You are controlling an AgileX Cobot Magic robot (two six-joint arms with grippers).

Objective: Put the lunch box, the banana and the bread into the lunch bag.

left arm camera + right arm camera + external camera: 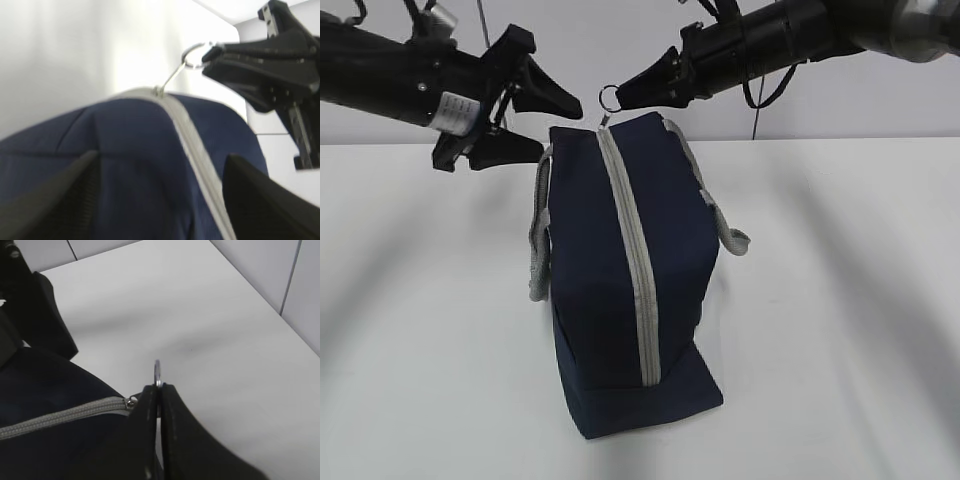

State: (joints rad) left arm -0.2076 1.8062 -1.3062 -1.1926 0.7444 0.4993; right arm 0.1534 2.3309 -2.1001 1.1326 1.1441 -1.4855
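White sticker with tiny dark print on left arm (453, 108), far left, too small to read. No legible text on lunch bag (620, 290) or anywhere else.

The white table (840, 330) carries only the zipped navy lunch bag (590, 260), standing mid-table.

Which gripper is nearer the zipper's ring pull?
Right. The right gripper is shut on the ring pull; the left gripper is open beside the lunch bag's far end, apart from it.
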